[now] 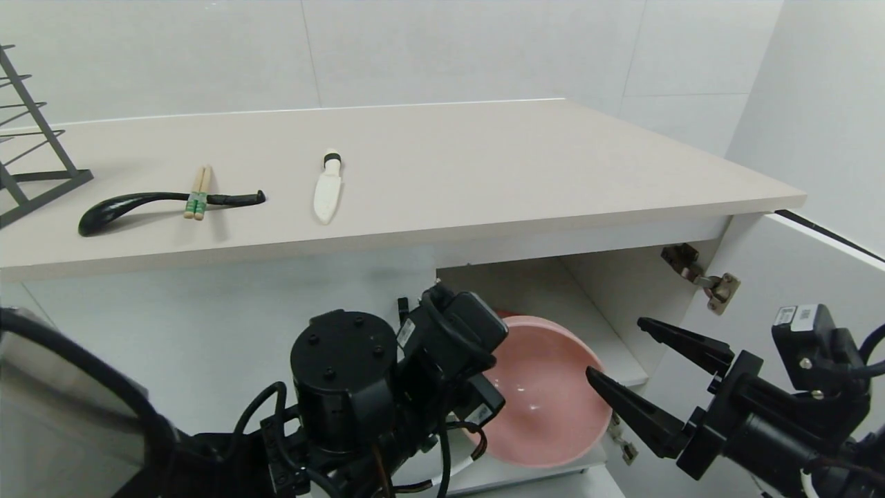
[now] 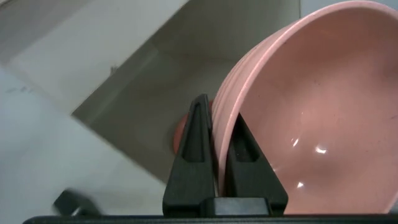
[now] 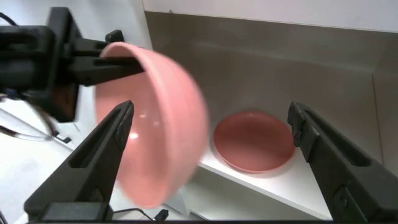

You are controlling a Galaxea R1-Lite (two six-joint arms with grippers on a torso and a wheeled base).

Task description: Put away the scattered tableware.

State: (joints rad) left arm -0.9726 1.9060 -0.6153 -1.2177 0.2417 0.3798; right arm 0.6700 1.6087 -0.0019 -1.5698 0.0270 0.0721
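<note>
Left gripper (image 2: 219, 127) clenched on the rim of the pink bowl (image 2: 311, 112), 1 finger (image 2: 198, 143) outside the wall and 1 inside. Right gripper (image 1: 615, 349) released, jaws spread wide, hanging just beside the bowl's open face, holding nothing. Bowl carried tipped up almost on edge, in the mouth of the open lower cabinet (image 1: 553, 277), over the front of the shelf (image 3: 249, 180); cannot tell whether touching the shelf.

Judged stiff and glossy, ceramic or hard plastic by the sheen, so likely slippery under a thin rim pinch and apt to chip or crack if dropped or knocked against the shelf edge. Hung from 1 point on the rim, probably prone to swing or turn between the pads. Best kept gripped deep over the rim, as now, and lowered base-first.

Around it: a pink plate (image 3: 255, 140) lying flat on the shelf farther in, the likeliest thing to be struck when setting the bowl down. Cabinet door (image 1: 781, 277) swung open at the robot's right, hinge (image 1: 698, 273) near the right gripper. Up on the counter (image 1: 484, 152), well apart from the bowl: a black ladle (image 1: 104, 211) with a pair of chopsticks (image 1: 198, 194) lying across its handle, a white knife-like utensil (image 1: 327, 190), and a dark wire rack (image 1: 34, 173) at the far left. None of these 3 utensils put away yet.
</note>
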